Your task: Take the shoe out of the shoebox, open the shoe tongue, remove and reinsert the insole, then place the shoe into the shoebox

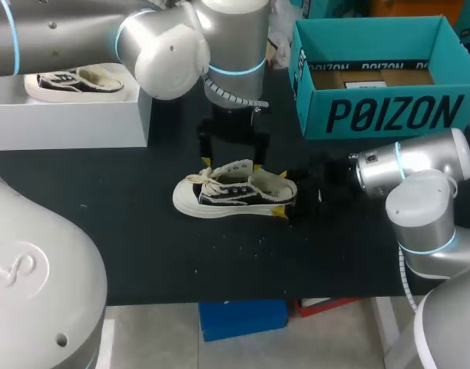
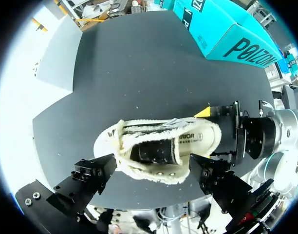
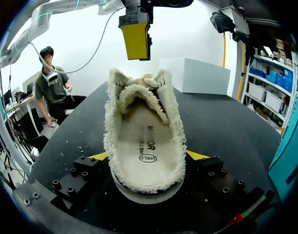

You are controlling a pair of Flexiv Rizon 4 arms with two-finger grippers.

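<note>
Nearest the robot, in the lower middle of the head view, the shoe [image 1: 235, 192] sits on its sole on the black table [image 1: 143, 254], toe to the left, heel to the right. The right gripper [image 1: 281, 194] comes in from the right edge and has the heel, with a yellow tip on each side, both pressed against it. Its own wrist camera backs up that clamp and looks at a slant into the shoe. It gives us what the head view can't: the insole [image 3: 145, 146] lying flat inside, fleece lining all round, and the tongue [image 3: 148, 95] standing up beyond it. Just past the tongue, one yellow finger [image 3: 135, 40] of the left gripper [image 1: 231, 163] hangs above the shoe. The left wrist view shows that gripper's fingers spread wide, one toward the toe and one toward the heel, gripping nothing, with the shoe beneath. Further back, at the upper right of the head view, the teal shoebox [image 1: 373, 84] stands open. At the upper left, a second shoe [image 1: 74, 81] rests on a white box [image 1: 66, 119].
</note>
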